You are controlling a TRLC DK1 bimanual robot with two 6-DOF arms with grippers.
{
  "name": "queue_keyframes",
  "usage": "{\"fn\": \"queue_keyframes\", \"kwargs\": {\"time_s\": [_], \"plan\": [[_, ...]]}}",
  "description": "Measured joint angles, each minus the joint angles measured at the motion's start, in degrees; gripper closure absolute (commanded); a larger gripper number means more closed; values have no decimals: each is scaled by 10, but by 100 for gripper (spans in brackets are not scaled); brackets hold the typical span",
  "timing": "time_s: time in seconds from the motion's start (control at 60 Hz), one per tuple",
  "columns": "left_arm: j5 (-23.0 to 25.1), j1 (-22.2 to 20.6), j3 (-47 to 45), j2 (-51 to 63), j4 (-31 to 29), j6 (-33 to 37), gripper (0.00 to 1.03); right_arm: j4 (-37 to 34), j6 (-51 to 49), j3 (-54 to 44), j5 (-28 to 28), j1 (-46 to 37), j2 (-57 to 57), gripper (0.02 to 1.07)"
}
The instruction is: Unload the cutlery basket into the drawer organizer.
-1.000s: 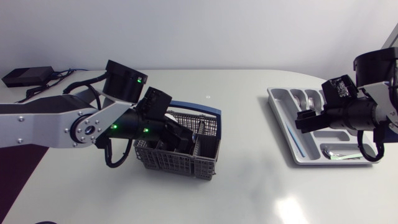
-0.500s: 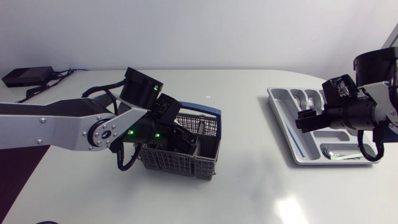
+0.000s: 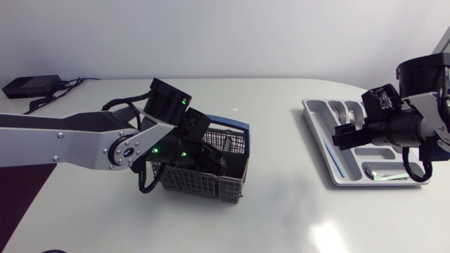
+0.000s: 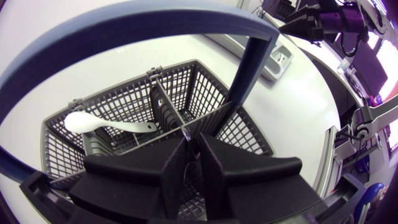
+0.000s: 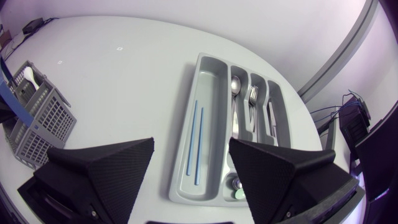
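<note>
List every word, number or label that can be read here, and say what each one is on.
None can be read.
Basket: no print visible.
Drawer organizer: no print visible.
Small mark on the table: too small to read.

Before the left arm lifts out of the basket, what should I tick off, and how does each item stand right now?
1. Left gripper down inside the basket: ok.
2. Left gripper holding anything: cannot tell.
3. Basket emptied: not ok, a white spoon lies in it.
4. Right gripper open above the organizer: ok.
</note>
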Motion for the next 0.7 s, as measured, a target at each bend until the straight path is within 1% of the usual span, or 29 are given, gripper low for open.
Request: {"fn": "queue_keyframes", "kwargs": {"time_s": [0.15, 0.233, 0.35, 0.467, 0.55, 0.633, 0.65, 0.683, 0.7], "plan": [[2, 0, 0, 0, 7, -8, 100, 0, 0, 0, 1, 0, 0, 20], [-5, 1, -2, -4, 6, -6, 100, 0, 0, 0, 1, 0, 0, 20], [-5, 1, -21, -37, 17, -6, 100, 0, 0, -1, 1, 4, 0, 20], [2, 10, -36, -71, 28, -6, 100, 0, 0, -1, 1, 8, 0, 20], [28, 26, -37, -94, 28, -6, 100, 0, 0, -2, 1, 8, 0, 20], [83, 52, -37, -118, 28, -13, 100, 0, 0, -4, 1, 12, -2, 20], [110, 66, -37, -132, 28, -17, 100, 0, 0, -5, 1, 16, -3, 20], [126, 75, -37, -142, 28, -22, 100, 0, 0, -6, 2, 20, -4, 20], [143, 84, -37, -150, 28, -26, 100, 0, 0, -7, 1, 23, -6, 20]]}}
